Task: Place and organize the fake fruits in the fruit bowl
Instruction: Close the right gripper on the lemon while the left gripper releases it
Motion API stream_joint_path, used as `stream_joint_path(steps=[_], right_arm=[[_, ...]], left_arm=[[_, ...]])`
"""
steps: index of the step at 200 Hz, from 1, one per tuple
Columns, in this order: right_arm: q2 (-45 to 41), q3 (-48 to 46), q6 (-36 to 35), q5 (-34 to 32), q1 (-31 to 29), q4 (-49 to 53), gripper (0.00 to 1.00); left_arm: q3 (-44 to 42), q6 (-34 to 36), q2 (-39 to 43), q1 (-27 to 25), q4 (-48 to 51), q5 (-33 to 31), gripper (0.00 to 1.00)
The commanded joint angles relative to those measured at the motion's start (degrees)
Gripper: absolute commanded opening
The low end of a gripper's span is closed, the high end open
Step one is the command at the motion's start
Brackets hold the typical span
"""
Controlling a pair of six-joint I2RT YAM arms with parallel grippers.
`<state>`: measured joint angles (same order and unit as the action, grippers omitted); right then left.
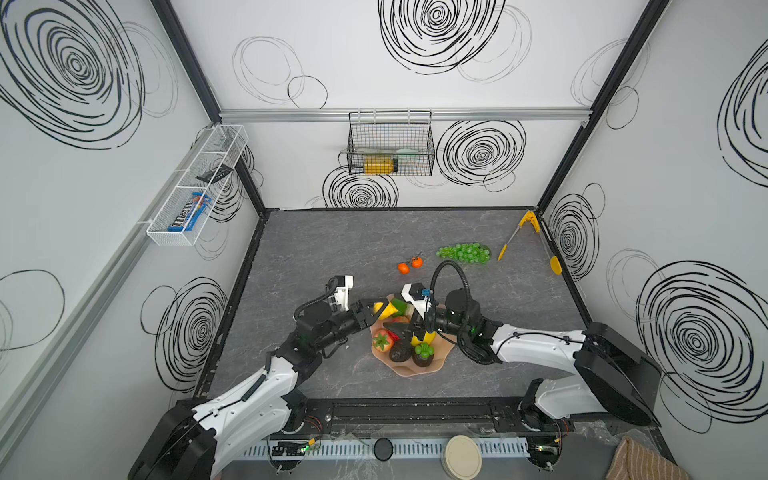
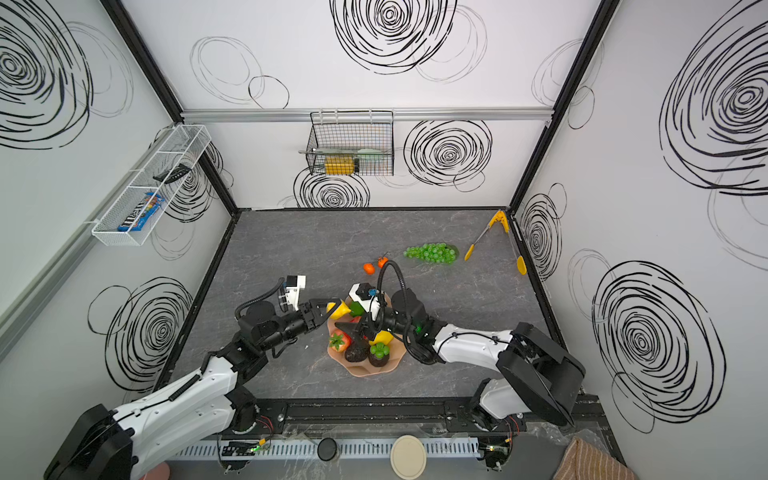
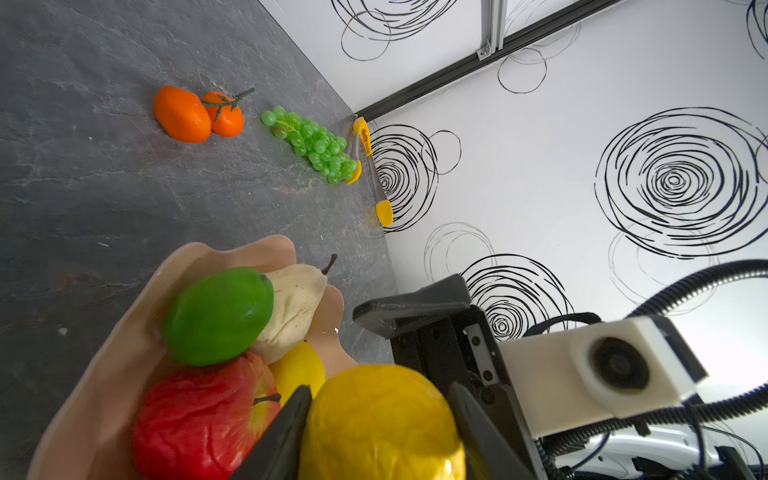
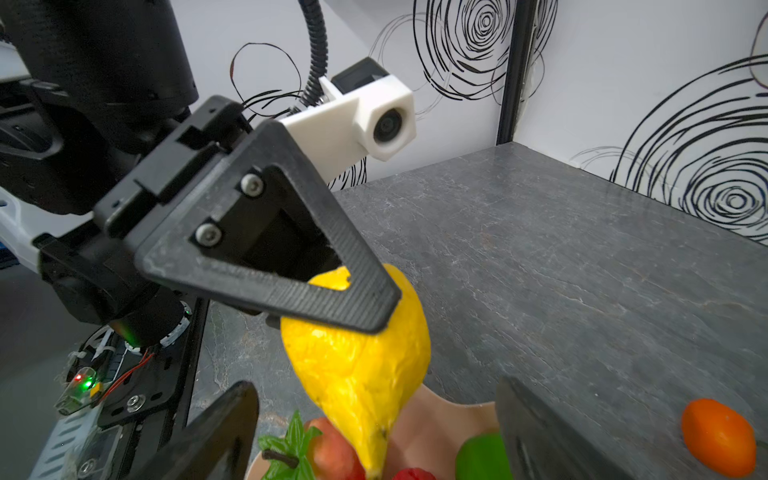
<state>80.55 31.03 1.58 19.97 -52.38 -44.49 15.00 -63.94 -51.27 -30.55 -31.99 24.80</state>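
Two end effectors work over the bowl [image 1: 432, 365]: the left end effector [image 3: 376, 432] is clamped on a glossy yellow lemon [image 3: 380, 424] above the bowl's rim, and the right end effector [image 4: 376, 432], jaws wide and empty, hovers just beyond that lemon. The step looks like handing this lemon over; next the right end effector needs to close on it, then the left one to release. Beyond both end effectors, two oranges [image 1: 409, 265] and the grapes [image 1: 463, 252] wait on the tabletop [image 1: 332, 249].

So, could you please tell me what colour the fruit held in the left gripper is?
Bright yellow: the lemon, seen best in the right wrist view.
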Motion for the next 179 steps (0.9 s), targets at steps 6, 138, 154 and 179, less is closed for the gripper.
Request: stream_joint_path(steps=[6, 138, 154, 179], right_arm=[[1.09, 1.79, -2.31, 1.04, -0.94, -3.81, 0.9], [1.66, 4.86, -2.68, -2.09, -1.72, 2.43, 0.5], [0.78, 6.99, -2.64, -5.76, -1.54, 8.55, 0.5], [0.69, 12.42, -1.61, -11.88, -0.85, 20.87, 0.49]], left_arm=[[-0.93, -1.48, 0.05, -0.96, -5.12, 0.25, 0.51], [-0.92, -0.44, -0.89, -1.33, -5.49, -0.71, 0.74], [0.77, 4.31, 1.21, 1.14, 1.89, -1.27, 0.82], [3.45, 14.0, 7.65, 6.95, 15.75, -6.89, 0.9]])
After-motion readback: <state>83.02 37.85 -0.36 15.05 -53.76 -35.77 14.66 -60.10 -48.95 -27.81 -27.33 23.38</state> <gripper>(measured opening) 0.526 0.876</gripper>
